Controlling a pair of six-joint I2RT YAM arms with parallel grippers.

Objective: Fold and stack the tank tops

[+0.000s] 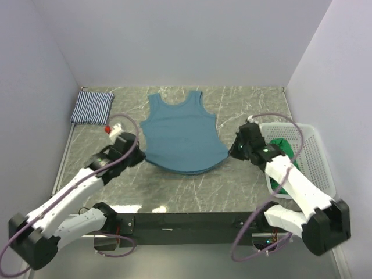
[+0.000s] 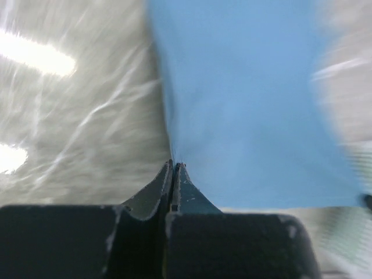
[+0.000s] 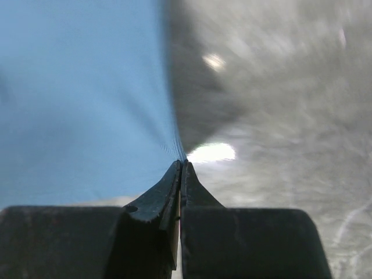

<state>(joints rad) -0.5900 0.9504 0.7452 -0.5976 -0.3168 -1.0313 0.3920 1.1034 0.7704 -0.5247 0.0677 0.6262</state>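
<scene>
The marble desk [image 1: 174, 192] is carrying everything. The teal tank top [image 1: 181, 136] is spread over its middle with the hem held up off the surface, neckline toward the far edge and hem bowing toward the near edge. I'd judge it's spread out like that so it can be folded cleanly.

At the right edge the white basket [image 1: 317, 160] is sitting with the green tank top [image 1: 283, 145] bunched inside, not yet folded. At the far left corner the striped tank top [image 1: 92, 107] is resting as a neat folded rectangle, likely the base of the stack.

Now the arms. The left gripper [image 1: 139, 153] is pinching the teal top's near left hem corner, and the right gripper [image 1: 233, 149] is pinching the near right one. That matched pair of holds is suggesting a fold of the hem toward the far edge.

The overhead view is giving the layout but hiding the jaws under the wrists. The wrist cameras are filling that in: both sets of jaws are pressing tight together, with the blue fabric edge running straight out of the tips. Both wrist views are blurred, though, and are showing only a bit of the basket, in the left one, and no striped top.
</scene>
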